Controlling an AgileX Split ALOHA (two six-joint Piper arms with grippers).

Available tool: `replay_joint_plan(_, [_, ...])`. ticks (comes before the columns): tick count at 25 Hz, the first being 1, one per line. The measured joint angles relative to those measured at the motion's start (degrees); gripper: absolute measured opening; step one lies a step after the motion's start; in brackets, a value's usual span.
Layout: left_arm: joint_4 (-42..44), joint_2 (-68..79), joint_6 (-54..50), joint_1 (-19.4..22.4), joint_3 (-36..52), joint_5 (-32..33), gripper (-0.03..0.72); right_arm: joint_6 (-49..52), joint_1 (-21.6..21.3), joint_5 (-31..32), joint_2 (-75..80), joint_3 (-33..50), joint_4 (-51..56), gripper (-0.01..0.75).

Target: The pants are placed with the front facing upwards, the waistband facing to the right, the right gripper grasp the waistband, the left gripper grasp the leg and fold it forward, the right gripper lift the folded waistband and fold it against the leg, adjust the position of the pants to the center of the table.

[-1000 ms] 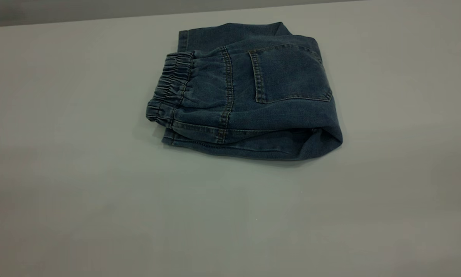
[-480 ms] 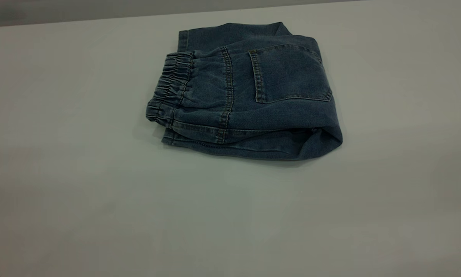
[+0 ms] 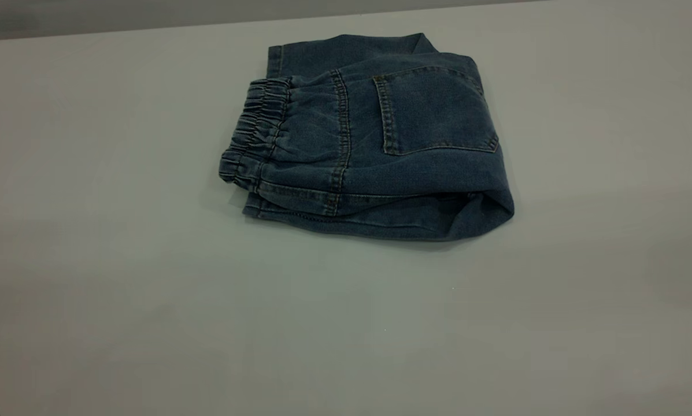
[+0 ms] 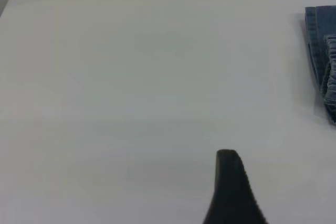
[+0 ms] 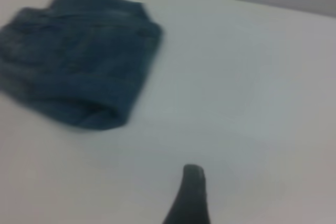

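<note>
Nearest the outside camera, a broad bare stretch of the table [image 3: 149, 323] is seen, with neither arm in that view. Farther back, toward the table's far edge and a little right of the middle, the pants [image 3: 374, 138] are laid folded into a compact bundle, flat on the surface. The back patch pocket [image 3: 435, 112] is turned upward (its tan stitching is plainly seen), and the waistband [image 3: 256, 130] is gathered at the bundle's left end, with a leg hem showing beneath and behind it. No brand, label or writing can be read on the denim. The left claw [image 4: 231, 190] is held over bare table, well apart from the pants [image 4: 323, 64], whose edge is seen at the side of its wrist view; only one finger shows, so its state cannot be told. The right claw [image 5: 189, 195] is likewise kept away from the pants [image 5: 79, 72], one dark finger alone visible, its state also undecidable.
</note>
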Motion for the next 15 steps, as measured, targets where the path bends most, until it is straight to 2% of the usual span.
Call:
replay_joint_plan(6, [0.0, 0.0, 0.0, 0.0, 0.0, -0.05, 0.414, 11.22, 0.0, 0.06, -1.37, 0.04, -6.45, 0.566])
replay_joint_plan(11, [0.0, 0.0, 0.0, 0.0, 0.0, -0.05, 0.414, 8.24, 0.0, 0.1, -2.92, 0.04, -1.65, 0.566])
replay_joint_plan(15, [0.0, 0.0, 0.0, 0.0, 0.0, -0.05, 0.414, 4.87, 0.0, 0.1, -2.92, 0.04, -1.95, 0.566])
